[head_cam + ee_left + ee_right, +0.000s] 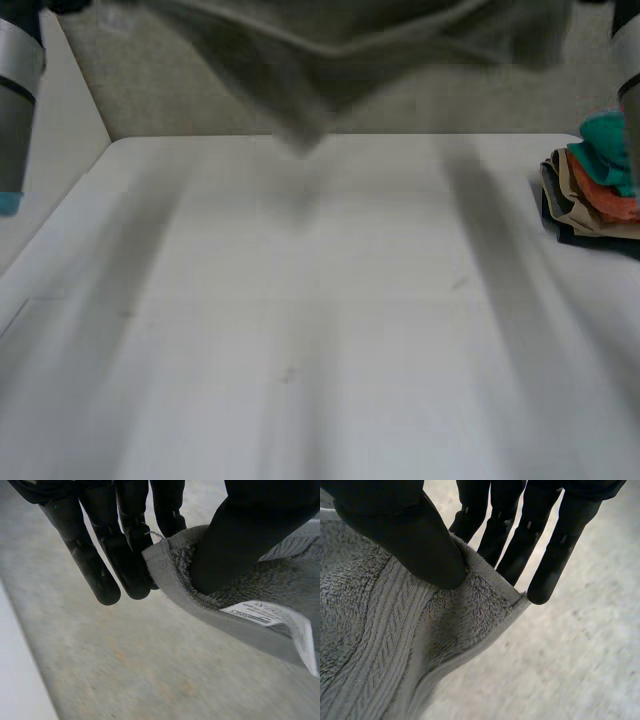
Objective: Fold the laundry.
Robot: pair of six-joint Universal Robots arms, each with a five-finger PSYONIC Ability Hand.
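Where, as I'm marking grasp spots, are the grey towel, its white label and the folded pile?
grey towel (390,630), right wrist view, its ribbed band.
white label (260,614), left wrist view, its printed face.
folded pile (606,197), head view, its orange layer.

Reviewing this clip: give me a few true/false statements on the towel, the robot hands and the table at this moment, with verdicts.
1. The grey towel is held up, off the white table. True.
2. The left robot hand is open and touches nothing. False: its thumb and fingers pinch the towel's edge, near a white label.
3. The right robot hand pinches a corner of the towel between thumb and fingers. True.
4. The stack of clothes lies at the table's left edge. False: it lies at the right edge in the head view.
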